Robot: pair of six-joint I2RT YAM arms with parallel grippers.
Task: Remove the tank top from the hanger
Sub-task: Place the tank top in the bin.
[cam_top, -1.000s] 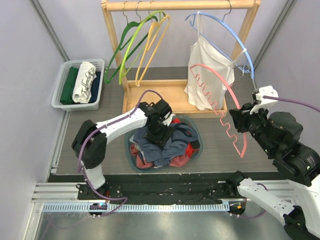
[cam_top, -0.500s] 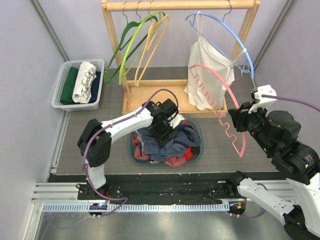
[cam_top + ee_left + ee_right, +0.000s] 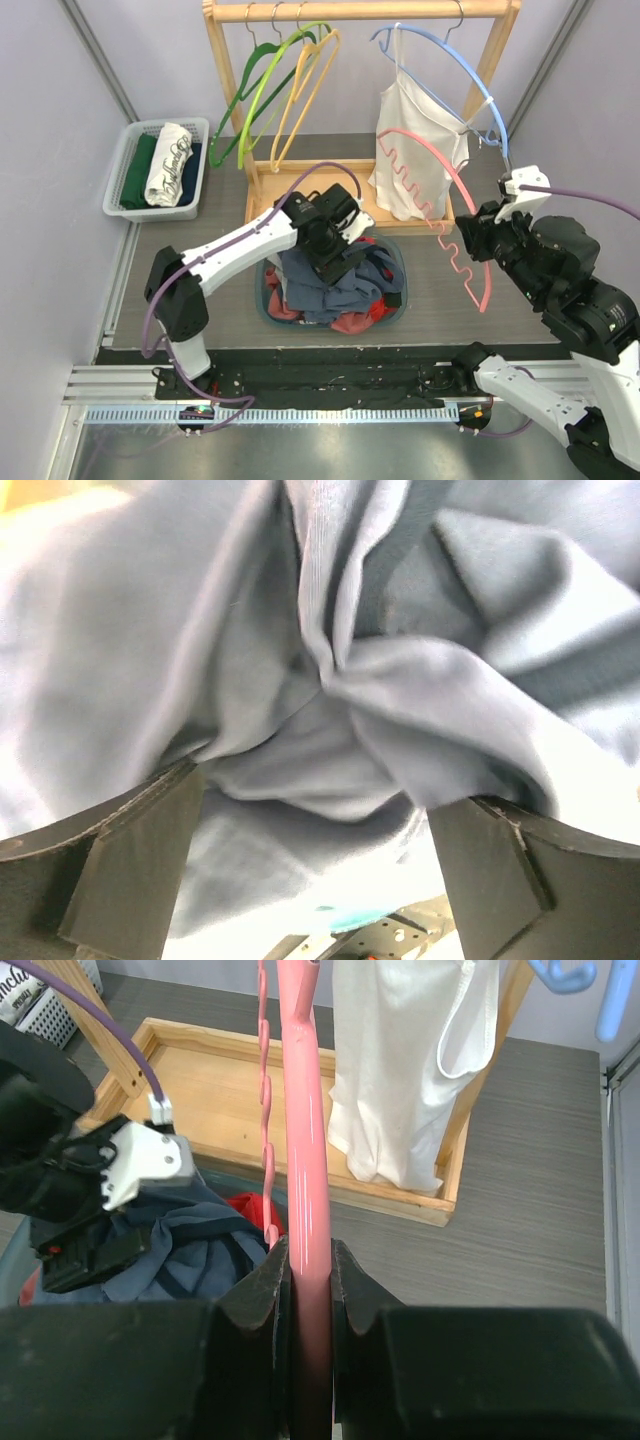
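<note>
From above: a round basket (image 3: 261,300) under the left gripper (image 3: 335,248) is filled with crumpled clothes (image 3: 340,300); a thin white tank top (image 3: 415,150) is hung beyond the right gripper (image 3: 468,240).
Left wrist: wrinkled grey-blue cloth (image 3: 330,680) is seen between widely parted fingers (image 3: 130,870).
Right wrist: a smooth pink hanger (image 3: 310,1160) is clamped.

At ten o'clock on the desk (image 3: 420,300) sat a white basket (image 3: 133,127) holding folded green (image 3: 138,172) and white clothes (image 3: 168,165). A wooden rack (image 3: 350,10) stood at twelve o'clock, green hangers (image 3: 262,100) and a yellow hanger (image 3: 300,92) hanging from its rail's left end.

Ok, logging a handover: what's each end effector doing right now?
Left end effector: open, above blue cloth.
Right end effector: shut on pink hanger.
</note>
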